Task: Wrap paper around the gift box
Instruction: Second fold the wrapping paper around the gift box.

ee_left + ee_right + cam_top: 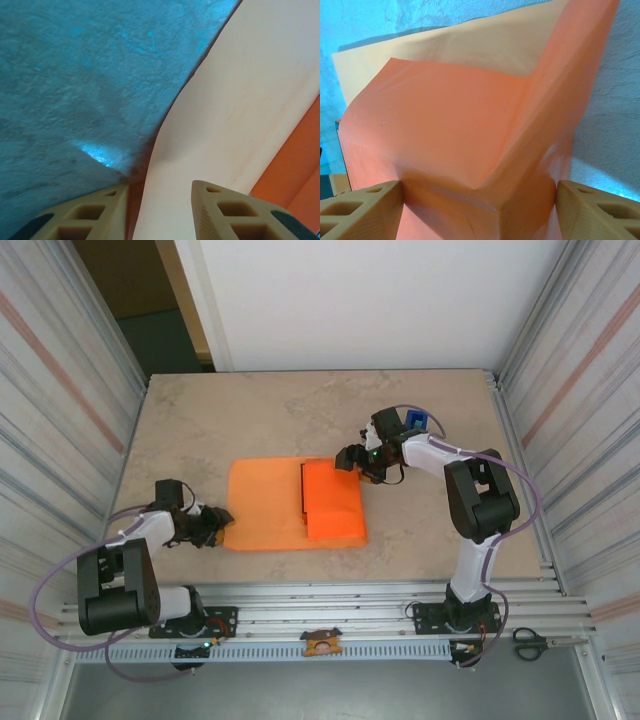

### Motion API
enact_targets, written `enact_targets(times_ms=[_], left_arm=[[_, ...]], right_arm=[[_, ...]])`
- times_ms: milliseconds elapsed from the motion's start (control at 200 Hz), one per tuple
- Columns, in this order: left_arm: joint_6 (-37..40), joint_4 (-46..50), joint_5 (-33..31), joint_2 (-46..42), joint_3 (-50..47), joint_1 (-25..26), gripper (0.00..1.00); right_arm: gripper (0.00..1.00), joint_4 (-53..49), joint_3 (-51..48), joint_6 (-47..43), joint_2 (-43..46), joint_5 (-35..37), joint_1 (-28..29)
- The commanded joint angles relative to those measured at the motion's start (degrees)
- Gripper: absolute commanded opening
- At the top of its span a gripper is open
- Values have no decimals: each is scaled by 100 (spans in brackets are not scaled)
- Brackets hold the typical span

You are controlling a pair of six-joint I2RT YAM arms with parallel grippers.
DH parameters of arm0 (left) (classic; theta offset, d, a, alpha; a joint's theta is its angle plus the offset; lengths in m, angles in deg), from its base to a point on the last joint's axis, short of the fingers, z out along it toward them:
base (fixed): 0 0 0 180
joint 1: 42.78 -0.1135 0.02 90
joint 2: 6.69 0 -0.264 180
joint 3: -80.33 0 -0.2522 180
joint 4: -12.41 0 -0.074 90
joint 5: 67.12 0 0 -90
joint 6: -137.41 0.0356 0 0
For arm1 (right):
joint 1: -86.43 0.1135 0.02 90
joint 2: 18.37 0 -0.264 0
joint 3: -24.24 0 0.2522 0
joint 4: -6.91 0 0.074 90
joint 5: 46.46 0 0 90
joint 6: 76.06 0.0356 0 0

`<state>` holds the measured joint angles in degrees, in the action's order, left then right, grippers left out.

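- Paper [262, 505] is lying flat on the table [420, 400], midway between the two arms. Its right part is folding over as a brighter orange flap [335, 502].
- Gift box is sitting under that flap, I am judging: in the right wrist view a sharp square corner is pushing the sheet up from below. The box itself is covered.
- Handling, paper: it is reading as thin, light and limp, creasing readily and bowing where lifted. It is probably going to tear or slip if pulled hard. The best hold is looking like a free edge or corner, pinched flat, not mid-sheet.
- Handling, box: it is looking rigid under the wrap, and likely light enough to skid on the smooth tabletop when the sheet is tugged. Pressing down on it through the paper is seeming safer than gripping its sides.
- Left gripper [218, 525] is sitting at the sheet's left edge. Its fingers [80, 217] are standing parted, and the raised pale edge of the sheet is running up through the gap, clamped by neither.
- Right gripper [350, 462] is sitting at the flap's far right corner. Its jaws are standing wide, straddling the papered corner, which is filling the gap between them. Whether they are squeezing it or only bracketing it, I cannot tell.
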<state>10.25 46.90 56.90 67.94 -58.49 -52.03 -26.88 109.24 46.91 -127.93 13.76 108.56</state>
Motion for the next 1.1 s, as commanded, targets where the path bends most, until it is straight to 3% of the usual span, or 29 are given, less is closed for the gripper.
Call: enact_targets(times_ms=[0, 491, 997, 1097], left_arm=[[-85, 108, 28, 154, -53, 20, 38], [48, -780, 1055, 723, 176, -15, 31], [37, -1061, 1148, 974, 390, -55, 29], [62, -1069, 1174, 957, 431, -54, 24]], right_arm=[[76, -854, -242, 69, -364, 803, 125], [76, -853, -230, 69, -365, 805, 116], [76, -847, -234, 60, -381, 791, 108], [75, -836, -225, 70, -383, 778, 115]])
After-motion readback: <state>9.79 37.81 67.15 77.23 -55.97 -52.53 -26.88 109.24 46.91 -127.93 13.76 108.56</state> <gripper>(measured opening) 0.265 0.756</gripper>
